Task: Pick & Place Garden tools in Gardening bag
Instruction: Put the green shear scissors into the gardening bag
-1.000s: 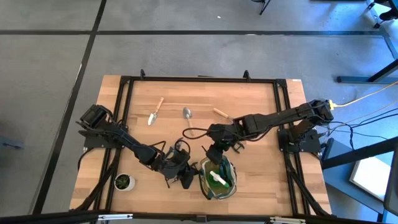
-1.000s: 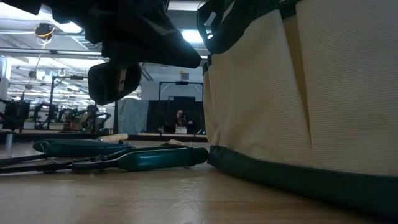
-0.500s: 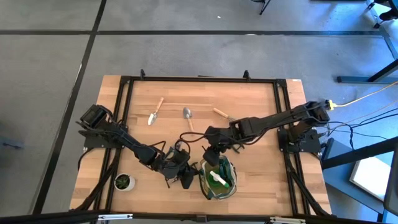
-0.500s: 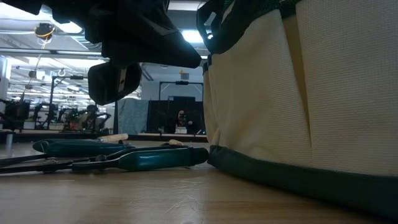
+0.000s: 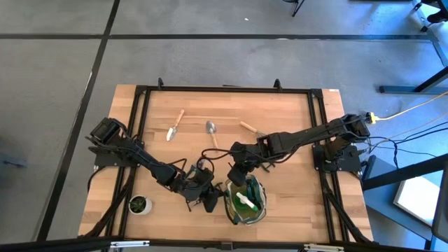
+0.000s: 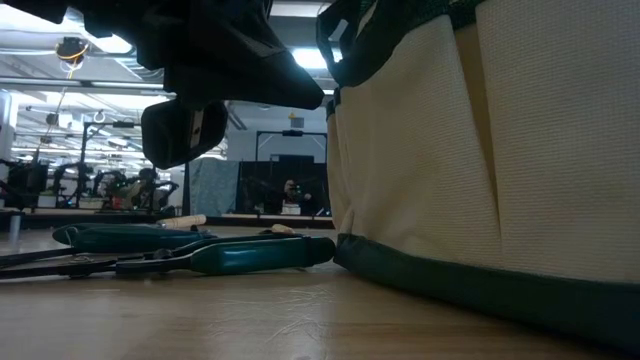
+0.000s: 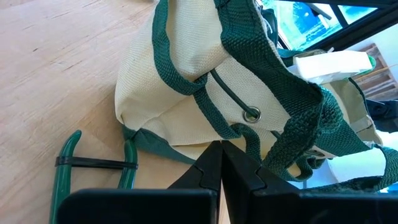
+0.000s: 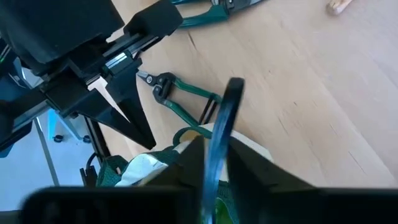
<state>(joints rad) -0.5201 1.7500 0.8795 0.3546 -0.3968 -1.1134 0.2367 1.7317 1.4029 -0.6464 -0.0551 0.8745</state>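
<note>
no readable text, labels or signs anywhere

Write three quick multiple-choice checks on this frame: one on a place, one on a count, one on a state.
1. Where is the potted plant?
A. Inside the gardening bag
B. On the table, left of the bag, near the front edge
C. Among the tools at the far side

2. How many wooden-handled tools lie on the table outside the bag?
A. One
B. Five
C. Three

3. How do the left gripper fingers stand?
A. Shut
B. Wide open
C. Clamped on a trowel

Answers:
1. B: the high view shows it standing alone left of the bag.
2. C: three lie in a row across the far side.
3. A: the left wrist view shows the fingers pressed together beside the bag.
</note>
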